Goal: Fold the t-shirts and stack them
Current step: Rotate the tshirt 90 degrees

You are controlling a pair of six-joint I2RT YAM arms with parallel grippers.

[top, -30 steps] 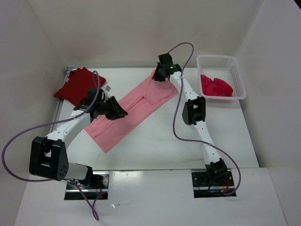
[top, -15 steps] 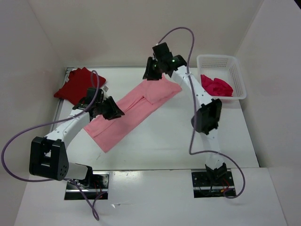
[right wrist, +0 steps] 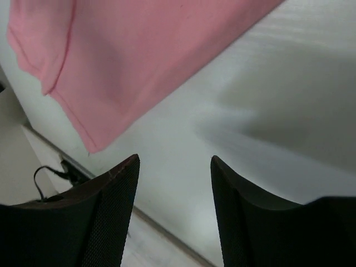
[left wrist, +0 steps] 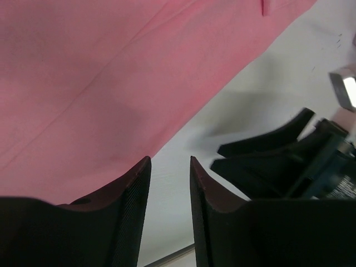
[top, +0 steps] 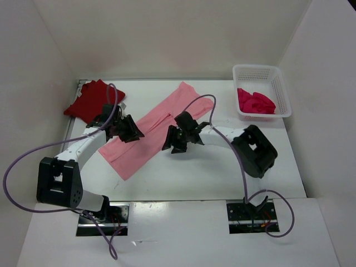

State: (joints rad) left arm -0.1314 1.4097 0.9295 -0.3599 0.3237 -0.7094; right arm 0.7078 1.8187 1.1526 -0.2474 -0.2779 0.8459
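Three garments: dark red t-shirt (top: 92, 100) at the surface's (top: 222, 167) far-left corner, light pink t-shirt (top: 153, 130) across its middle, crimson t-shirt (top: 256, 102) in the basket (top: 255, 67); left tool (left wrist: 169, 167) narrowly parted, right tool (right wrist: 175, 167) spread wide, both empty at the pink cloth's edge.

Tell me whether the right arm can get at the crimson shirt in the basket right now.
Probably yes. The crimson shirt lies uncovered in the open-topped basket, and the right gripper is open and empty. It would need to come from above.

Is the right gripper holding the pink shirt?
No, the right gripper is open and empty above the bare table, beside the pink shirt.
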